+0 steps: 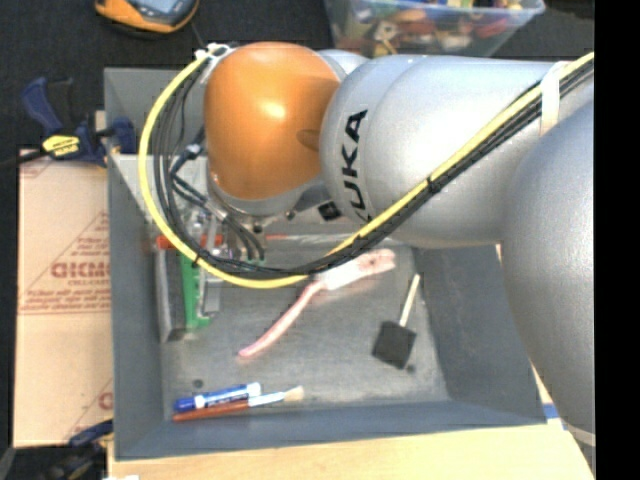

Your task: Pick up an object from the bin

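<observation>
Green stick (192,286) lay by bin (300,423) left wall, gripper (200,300) low over it. Jaws hidden: apart or together, cannot tell. Step looked like grasp; next needed firm squeeze, straight lift.

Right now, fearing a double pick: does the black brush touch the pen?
Apart. The camera view shows bare bin floor between the black brush and the pen.

Slim green plastic stick-like piece (193,290) lies flat at far left of grey metal bin (300,423), lengthwise along left wall, just beside a grey metal bar (163,298), upper end hidden.
</observation>
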Robot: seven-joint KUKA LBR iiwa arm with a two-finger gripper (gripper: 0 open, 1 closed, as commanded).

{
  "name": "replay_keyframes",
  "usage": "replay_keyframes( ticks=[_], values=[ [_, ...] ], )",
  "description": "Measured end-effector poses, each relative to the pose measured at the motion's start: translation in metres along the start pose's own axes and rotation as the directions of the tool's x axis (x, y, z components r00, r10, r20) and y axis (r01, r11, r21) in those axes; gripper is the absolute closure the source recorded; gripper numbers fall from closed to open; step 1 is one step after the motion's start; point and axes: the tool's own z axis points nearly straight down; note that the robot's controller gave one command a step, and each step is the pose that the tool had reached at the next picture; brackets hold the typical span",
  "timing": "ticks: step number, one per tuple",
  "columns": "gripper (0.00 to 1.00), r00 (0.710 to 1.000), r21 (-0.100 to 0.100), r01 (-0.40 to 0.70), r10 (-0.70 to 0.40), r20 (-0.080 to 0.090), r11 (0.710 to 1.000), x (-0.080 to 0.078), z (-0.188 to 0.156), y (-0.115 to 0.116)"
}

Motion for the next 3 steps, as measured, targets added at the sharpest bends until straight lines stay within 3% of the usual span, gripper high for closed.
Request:
replay_keyframes(
  ticks=[1, 2, 3],
  values=[
    [0.0, 0.98, 0.001, 0.197, -0.197, 0.003, 0.98, -0.022, 0.095, 0.001],
    [0.0, 0.889, 0.001, 0.458, -0.458, 0.005, 0.889, -0.032, 0.098, 0.003],
    [0.0, 0.771, 0.001, 0.637, -0.637, 0.005, 0.771, -0.041, 0.117, 0.003]
  ],
)
